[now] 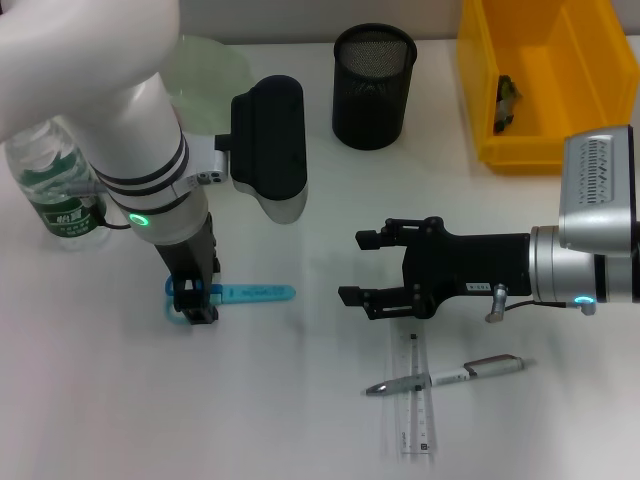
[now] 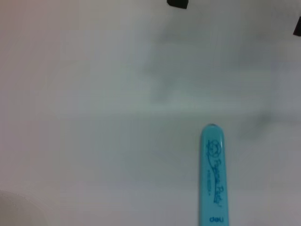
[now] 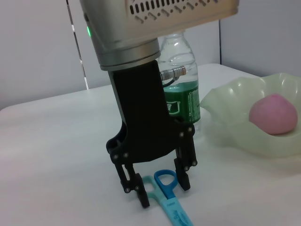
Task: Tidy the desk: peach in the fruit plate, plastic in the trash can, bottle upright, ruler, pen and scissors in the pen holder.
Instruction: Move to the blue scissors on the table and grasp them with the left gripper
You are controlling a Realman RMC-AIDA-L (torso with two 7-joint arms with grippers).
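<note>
Head view first: we see our left end effector lowered onto the worktop, fingers spread either side of the blue scissors' handle, while our right end effector hovers open above the ruler and pen. Left wrist view gives us only the scissors' capped blade lying on the white surface. Right wrist view shows the left fingers straddling the handle loop and starting to close, the bottle upright behind and the peach in the fruit plate.
</note>
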